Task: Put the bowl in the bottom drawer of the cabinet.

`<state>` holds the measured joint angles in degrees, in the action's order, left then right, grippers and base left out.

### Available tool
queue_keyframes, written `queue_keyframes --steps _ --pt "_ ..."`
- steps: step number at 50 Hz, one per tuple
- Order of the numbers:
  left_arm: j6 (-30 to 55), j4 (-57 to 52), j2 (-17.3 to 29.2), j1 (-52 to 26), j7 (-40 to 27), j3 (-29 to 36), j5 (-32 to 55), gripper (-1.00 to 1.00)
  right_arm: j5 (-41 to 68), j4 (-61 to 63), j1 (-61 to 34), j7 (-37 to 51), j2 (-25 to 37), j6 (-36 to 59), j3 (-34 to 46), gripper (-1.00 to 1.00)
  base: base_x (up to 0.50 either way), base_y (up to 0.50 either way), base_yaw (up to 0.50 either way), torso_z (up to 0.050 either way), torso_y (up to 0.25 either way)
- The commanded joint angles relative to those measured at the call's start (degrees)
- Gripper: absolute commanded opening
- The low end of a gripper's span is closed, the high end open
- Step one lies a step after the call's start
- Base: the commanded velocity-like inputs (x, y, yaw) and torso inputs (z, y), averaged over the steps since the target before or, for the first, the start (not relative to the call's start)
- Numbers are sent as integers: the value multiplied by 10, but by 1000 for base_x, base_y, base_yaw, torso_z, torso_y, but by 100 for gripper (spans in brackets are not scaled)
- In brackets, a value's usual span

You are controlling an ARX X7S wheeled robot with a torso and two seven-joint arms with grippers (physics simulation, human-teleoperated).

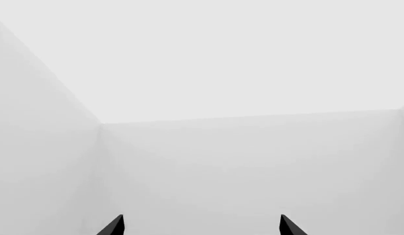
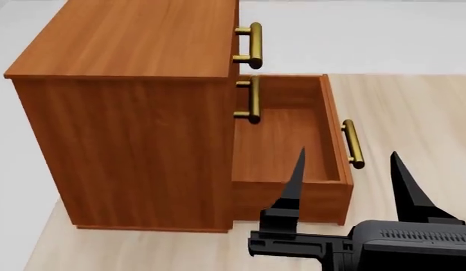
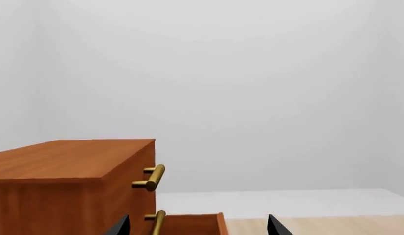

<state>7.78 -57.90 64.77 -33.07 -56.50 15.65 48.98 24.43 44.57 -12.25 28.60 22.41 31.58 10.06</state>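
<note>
The reddish-brown cabinet (image 2: 127, 130) stands at the left of the head view and low at the left of the right wrist view (image 3: 58, 166). Its bottom drawer (image 2: 334, 121) is pulled out, and nothing shows inside it. A brass handle (image 2: 354, 144) runs along the drawer's front. My right gripper (image 2: 347, 152) hovers open just in front of the drawer, with nothing between its black fingers (image 2: 297, 175). In the right wrist view the right gripper (image 3: 198, 218) faces the white wall, with the drawer (image 3: 189, 224) low at the bottom edge. My left gripper (image 1: 201, 216) is open, facing bare white walls. The bowl is out of view.
Two shut upper drawers carry brass handles (image 2: 255, 45) (image 2: 253, 99) that stick out above the open drawer. Pale wooden floor (image 2: 413, 113) spreads right of the cabinet, and white walls (image 3: 254, 98) stand behind it.
</note>
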Motion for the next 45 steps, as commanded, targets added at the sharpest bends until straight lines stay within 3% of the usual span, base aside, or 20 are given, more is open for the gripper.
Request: queue_keyframes --steps 1,24,45 --pt "-6 2 -2 0 2 4 -6 100 2 0 1 2 2 -2 -1 100 352 0 0 0 0" --pt "-12 4 0 2 1 10 -16 100 6 -5 2 5 2 -8 0 100 354 0 0 0 1" --pt "-37 29 -9 18 25 19 -38 100 8 -5 4 4 6 -16 2 100 -2 0 0 0 0"
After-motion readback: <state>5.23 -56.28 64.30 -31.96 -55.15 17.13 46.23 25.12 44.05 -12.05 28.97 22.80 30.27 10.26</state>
